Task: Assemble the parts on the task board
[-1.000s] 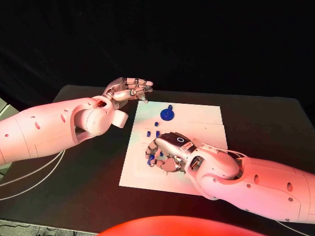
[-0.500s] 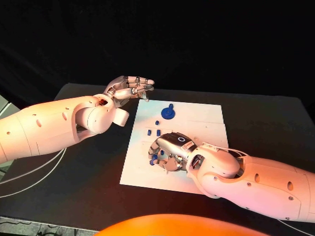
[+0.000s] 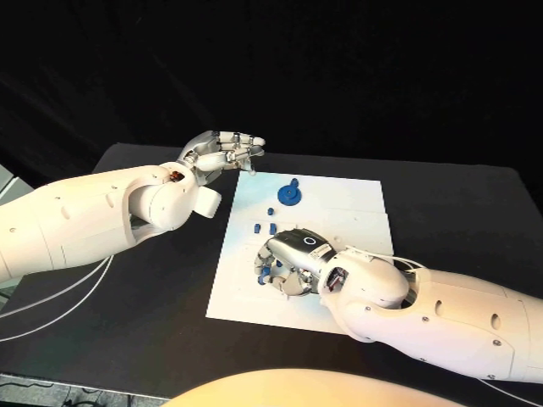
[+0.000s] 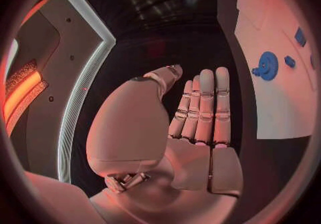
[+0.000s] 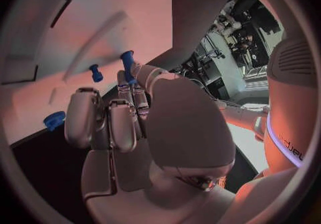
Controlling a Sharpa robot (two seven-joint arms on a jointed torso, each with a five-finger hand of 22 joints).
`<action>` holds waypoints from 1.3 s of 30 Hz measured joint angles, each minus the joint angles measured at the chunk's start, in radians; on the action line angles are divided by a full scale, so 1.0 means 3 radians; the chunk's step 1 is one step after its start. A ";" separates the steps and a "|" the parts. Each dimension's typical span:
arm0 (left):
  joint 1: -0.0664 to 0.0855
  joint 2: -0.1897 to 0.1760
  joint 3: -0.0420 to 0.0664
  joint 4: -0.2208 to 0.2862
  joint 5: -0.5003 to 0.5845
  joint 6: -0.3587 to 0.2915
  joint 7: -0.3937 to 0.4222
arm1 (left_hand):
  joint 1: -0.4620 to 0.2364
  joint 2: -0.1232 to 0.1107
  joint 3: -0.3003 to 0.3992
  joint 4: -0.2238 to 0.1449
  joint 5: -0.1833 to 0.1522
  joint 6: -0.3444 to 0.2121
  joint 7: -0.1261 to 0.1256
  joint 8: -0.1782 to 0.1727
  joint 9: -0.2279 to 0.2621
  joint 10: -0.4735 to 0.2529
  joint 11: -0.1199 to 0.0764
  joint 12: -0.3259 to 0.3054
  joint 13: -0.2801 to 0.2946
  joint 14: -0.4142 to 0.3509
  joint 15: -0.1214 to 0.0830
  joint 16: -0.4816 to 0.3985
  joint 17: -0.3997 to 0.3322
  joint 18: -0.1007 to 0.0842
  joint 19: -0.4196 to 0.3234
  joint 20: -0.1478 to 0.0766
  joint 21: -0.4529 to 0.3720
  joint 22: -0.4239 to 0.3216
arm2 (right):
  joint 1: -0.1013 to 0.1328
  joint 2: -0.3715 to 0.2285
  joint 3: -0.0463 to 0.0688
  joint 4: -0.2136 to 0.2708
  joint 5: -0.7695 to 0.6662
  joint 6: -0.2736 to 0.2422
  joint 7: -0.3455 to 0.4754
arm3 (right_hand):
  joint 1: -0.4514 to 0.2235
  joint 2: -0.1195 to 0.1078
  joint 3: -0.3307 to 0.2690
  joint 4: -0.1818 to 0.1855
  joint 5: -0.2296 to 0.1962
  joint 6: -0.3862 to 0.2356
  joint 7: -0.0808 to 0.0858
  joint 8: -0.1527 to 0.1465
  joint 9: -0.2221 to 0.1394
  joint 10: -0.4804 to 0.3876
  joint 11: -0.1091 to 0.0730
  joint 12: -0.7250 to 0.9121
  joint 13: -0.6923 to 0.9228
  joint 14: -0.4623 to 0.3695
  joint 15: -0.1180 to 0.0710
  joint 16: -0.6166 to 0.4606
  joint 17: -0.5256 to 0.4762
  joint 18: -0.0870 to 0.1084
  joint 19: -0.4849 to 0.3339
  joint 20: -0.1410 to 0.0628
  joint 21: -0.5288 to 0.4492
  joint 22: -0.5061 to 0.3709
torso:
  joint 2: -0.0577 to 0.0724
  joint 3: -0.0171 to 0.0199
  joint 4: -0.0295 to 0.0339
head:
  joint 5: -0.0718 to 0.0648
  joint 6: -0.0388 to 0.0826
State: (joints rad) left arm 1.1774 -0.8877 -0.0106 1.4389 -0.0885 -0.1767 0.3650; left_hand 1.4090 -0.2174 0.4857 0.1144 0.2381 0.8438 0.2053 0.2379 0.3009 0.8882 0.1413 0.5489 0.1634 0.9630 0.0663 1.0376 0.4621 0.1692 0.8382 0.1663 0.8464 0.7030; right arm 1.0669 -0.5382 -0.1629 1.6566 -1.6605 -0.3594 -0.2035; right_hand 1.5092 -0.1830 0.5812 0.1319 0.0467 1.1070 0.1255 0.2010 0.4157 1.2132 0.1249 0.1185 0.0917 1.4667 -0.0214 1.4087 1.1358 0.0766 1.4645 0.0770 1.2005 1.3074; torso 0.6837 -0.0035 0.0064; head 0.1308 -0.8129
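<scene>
Parts were scattered over the white task board (image 3: 345, 212), which lay flat in the middle of the black counter (image 3: 467, 212). A round blue gear-like part (image 3: 290, 197) sat near the board's far edge, with a few small blue pegs (image 3: 265, 227) in a loose cluster a little nearer the robot. The right hand (image 3: 293, 259) was lowered onto the near-left part of the board, its fingers curled down around more small blue pieces (image 3: 263, 273). In the right wrist view its fingertips (image 5: 128, 82) closed against a slender blue peg (image 5: 126, 66) standing up from them — it looked pinched, though the contact was partly hidden — while another short peg (image 5: 96, 72) stood on the board just beside it and a blue cap-like piece (image 5: 55, 120) lay at the board's edge. The left hand (image 3: 226, 151) was raised above the counter just off the board's far-left corner, well apart from the parts; its fingers (image 4: 203, 103) lay straight and close together, holding nothing.
</scene>
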 measured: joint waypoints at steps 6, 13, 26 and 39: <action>0.0000 0.0000 0.0000 0.0001 0.0000 0.0001 -0.0002 | 0.0000 0.0000 0.0000 0.0000 0.0000 0.0000 0.0000 0.0000 0.0000 0.0000 0.0000 0.0000 0.0000 0.0000 0.0000 0.0000 0.0000 0.0000 0.0000 0.0000 0.0000 0.0000 | -0.0010 0.0040 -0.0003 -0.0017 -0.0035 0.0016 -0.0018 | -0.0261 -0.0089 0.0042 -0.0106 0.0162 -0.0092 0.0023 -0.0005 0.0005 -0.0001 -0.0001 -0.0055 0.0017 0.0000 0.0000 0.0000 -0.0013 0.0000 0.0000 0.0000 -0.0085 0.0000 | -0.0002 0.0000 0.0000 | -0.0002 0.0001; 0.0000 0.0001 0.0000 0.0001 0.0000 0.0002 -0.0003 | 0.0000 0.0000 0.0000 0.0000 0.0000 0.0000 0.0000 0.0000 0.0000 0.0000 0.0000 0.0000 0.0000 0.0000 0.0000 0.0000 0.0000 0.0000 0.0000 0.0000 0.0000 0.0000 | -0.0023 0.0061 -0.0014 -0.0031 -0.0032 0.0034 0.0008 | -0.0501 -0.0246 -0.0145 -0.0011 0.0121 -0.0222 0.0101 -0.0094 -0.0040 -0.0074 -0.0126 -0.0182 -0.0062 -0.0007 0.0066 0.0000 -0.0025 0.0001 -0.0049 0.0049 -0.0257 0.0000 | -0.0005 0.0000 -0.0008 | 0.0001 0.0009; 0.0000 -0.0001 0.0000 -0.0003 0.0000 0.0004 -0.0007 | 0.0000 0.0000 0.0000 0.0000 0.0000 0.0000 0.0000 0.0000 0.0000 0.0000 0.0000 0.0000 0.0001 0.0000 0.0000 0.0000 -0.0001 0.0000 0.0000 0.0000 0.0000 -0.0002 | -0.0040 0.0008 -0.0028 -0.0026 -0.0007 -0.0057 0.0043 | -0.0252 -0.0079 -0.1037 0.0022 0.0213 -0.0550 0.0202 -0.0356 -0.0197 -0.0816 0.0002 -0.0062 -0.0071 -0.0124 0.0189 -0.0297 -0.0574 0.0111 -0.0262 0.0174 -0.1228 -0.0005 | -0.0005 0.0004 -0.0008 | -0.0011 0.0029; 0.0000 -0.0005 -0.0001 -0.0009 0.0000 0.0010 -0.0012 | 0.0000 0.0000 -0.0010 0.0010 0.0000 0.0000 0.0000 0.0000 0.0000 -0.0025 0.0000 0.0000 0.0001 0.0000 0.0000 0.0000 0.0003 0.0000 0.0000 0.0000 -0.0022 -0.0014 | 0.0014 -0.0391 0.0012 0.0262 0.0122 -0.0391 0.0160 | 0.0194 -0.0036 -0.1817 0.0542 0.0266 -0.0629 0.0176 -0.0417 -0.0258 -0.1110 0.0013 0.0166 -0.0073 -0.0198 0.0196 -0.0400 -0.0787 0.0159 -0.0328 0.0185 -0.1636 -0.0182 | -0.0004 0.0005 -0.0010 | -0.0050 0.0063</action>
State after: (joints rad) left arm 1.1773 -0.8893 -0.0108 1.4363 -0.0885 -0.1737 0.3614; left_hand 1.4090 -0.2174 0.4827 0.1173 0.2382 0.8438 0.2053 0.2379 0.3008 0.8808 0.1413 0.5489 0.1636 0.9630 0.0663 1.0376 0.4631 0.1692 0.8382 0.1662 0.8399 0.6987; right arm 1.0713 -0.6557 -0.1593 1.7352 -1.6238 -0.4768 -0.1557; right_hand 1.5675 -0.1937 0.0361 0.2944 0.1267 0.9184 0.1782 0.0761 0.3383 0.8803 0.1288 0.1684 0.0698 1.4073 0.0373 1.2887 0.8997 0.1243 1.3659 0.1325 0.7098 1.2529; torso 0.6823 -0.0021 0.0035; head 0.1156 -0.7940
